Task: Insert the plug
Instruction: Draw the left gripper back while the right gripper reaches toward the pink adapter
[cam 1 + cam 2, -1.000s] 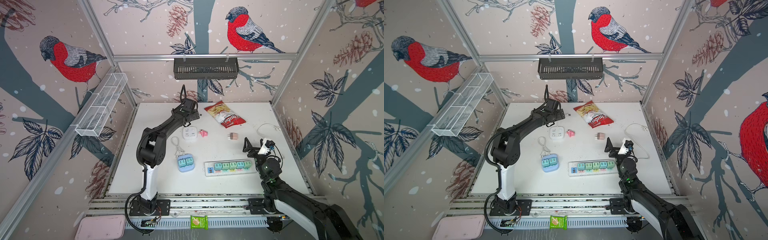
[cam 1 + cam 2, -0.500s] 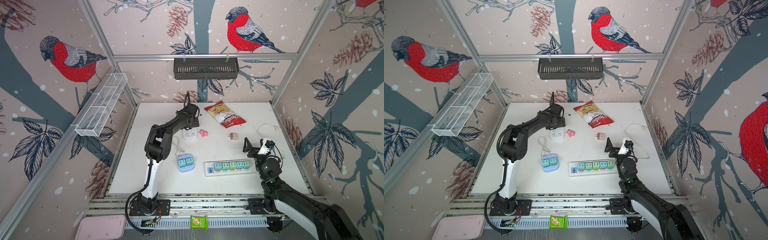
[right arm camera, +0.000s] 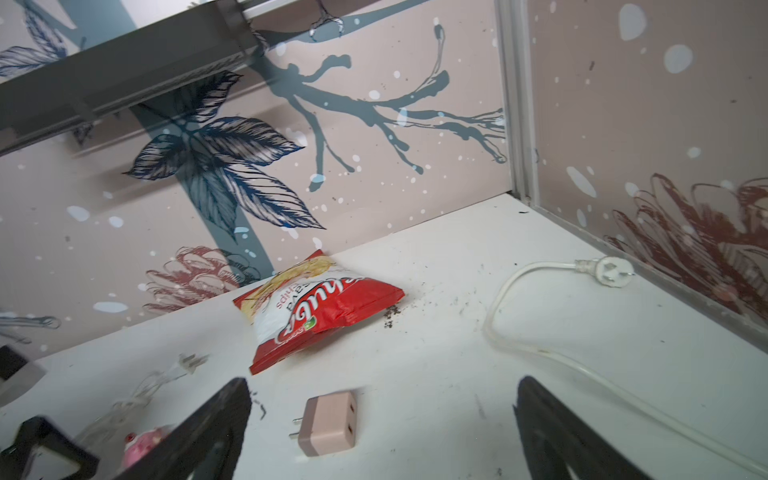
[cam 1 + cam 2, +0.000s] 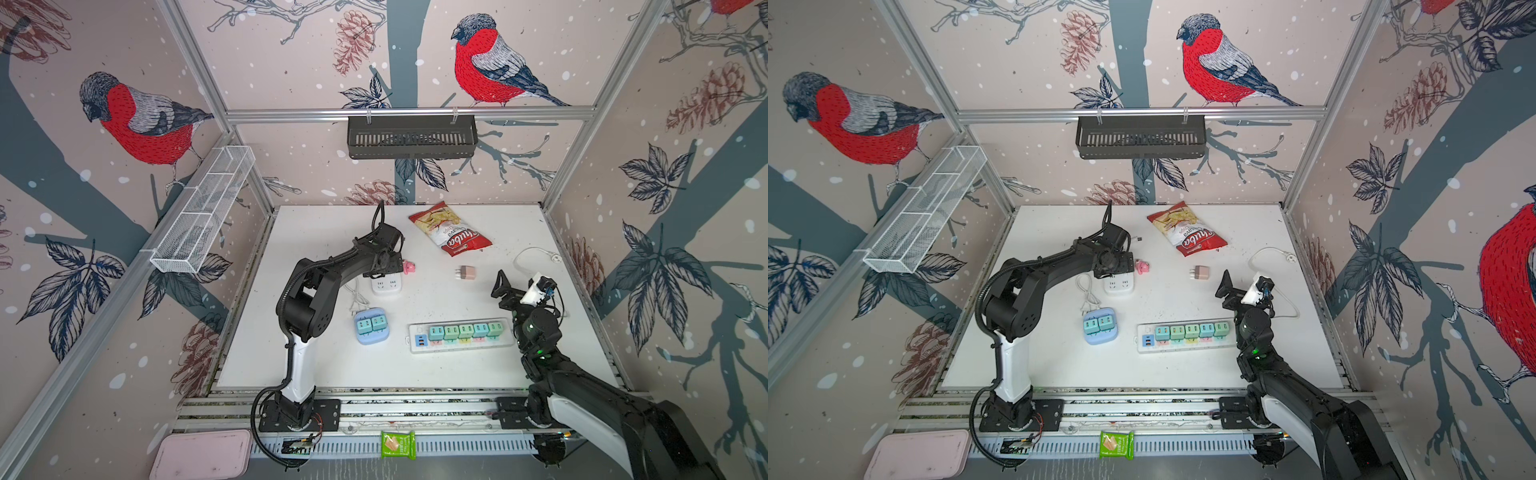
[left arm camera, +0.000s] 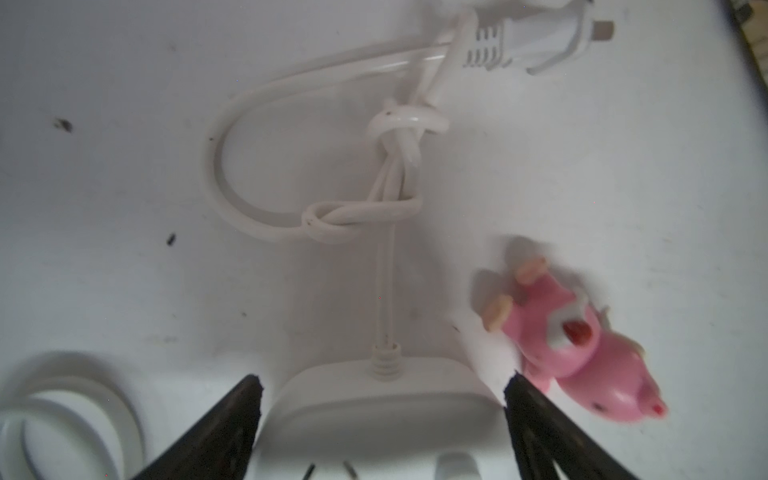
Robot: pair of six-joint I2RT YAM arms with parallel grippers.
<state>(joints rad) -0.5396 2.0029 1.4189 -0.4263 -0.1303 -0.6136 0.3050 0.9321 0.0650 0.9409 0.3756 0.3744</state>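
The left jaws are seen spread, one finger (image 5: 216,428) on each side of the white socket block (image 5: 382,415), which sits between them on the desk (image 5: 124,208). Firm contact with both its flanks can be made out. Just outside one finger lies a pink toy pig, somewhat blurred. Ahead of the jaws the block's knotted cord (image 5: 390,174) is laid out.

The right jaws are likewise spread and nothing is held. They hang above the desk, and a beige-pink adapter (image 3: 330,422) is framed between them, flat on the desk ahead and below, untouched. Farther out a crisp bag (image 3: 316,307) and a loose white cable (image 3: 540,345) are seen.

The step in hand is judged to be the shifting of the socket block: it is gripped and has been moved toward the front of the desk, and no plug has yet been lifted. The plug meant is presumably the beige-pink adapter.

For the next move, the block would need to be let go without the pig being nudged. A plug would then have to be pinched by its body, prongs left free, and lined up over the block's slots.
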